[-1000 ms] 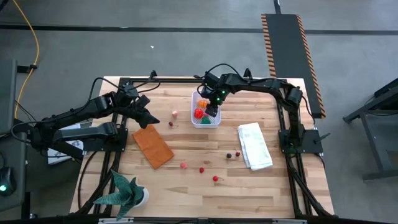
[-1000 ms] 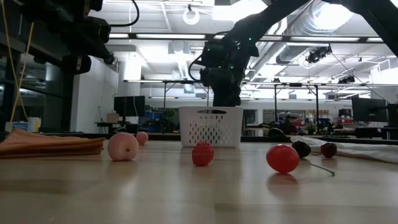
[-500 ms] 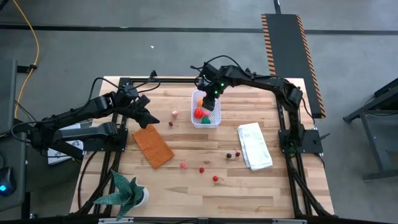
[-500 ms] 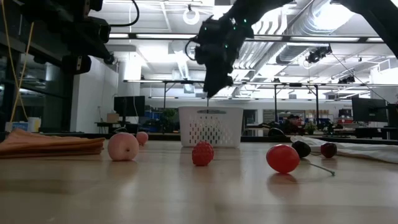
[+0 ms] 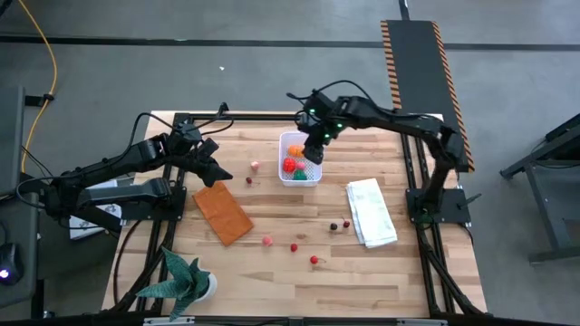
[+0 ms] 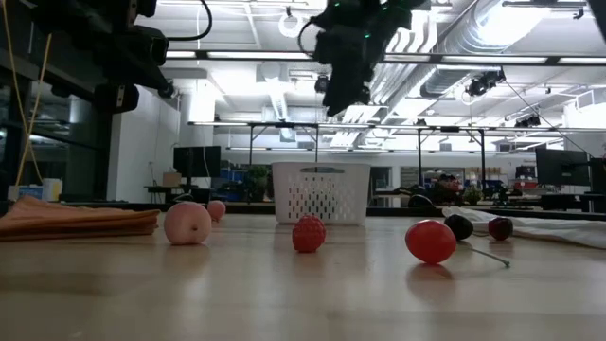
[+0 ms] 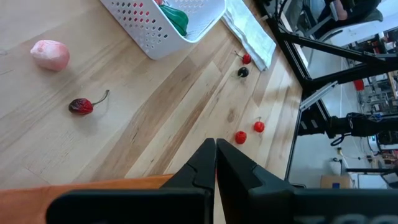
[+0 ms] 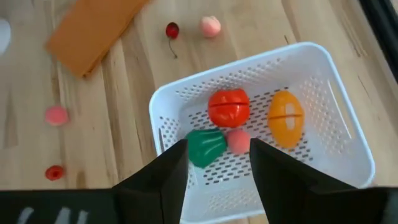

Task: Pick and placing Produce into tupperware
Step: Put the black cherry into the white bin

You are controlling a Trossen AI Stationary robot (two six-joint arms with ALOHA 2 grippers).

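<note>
Tupperware (image 8: 323, 74) holding tomato (image 8: 228, 107), orange piece (image 8: 285, 118), green piece (image 8: 206, 147), pink berry (image 8: 237, 140), right gripper (image 8: 217, 163) empty above it, fingers apart, left gripper (image 7: 215, 163) shut near orange-brown rectangle (image 5: 222, 212)

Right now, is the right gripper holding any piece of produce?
No, the right gripper hangs open and empty above the white tub, where the red, orange, green and pink pieces already lie.

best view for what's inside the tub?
Right wrist view: it looks down into the tub and shows the tomato, orange piece, green piece and pink piece. The high view shows them small, partly under the right tool. The low view shows only the wall. The left wrist view shows a corner.
</note>
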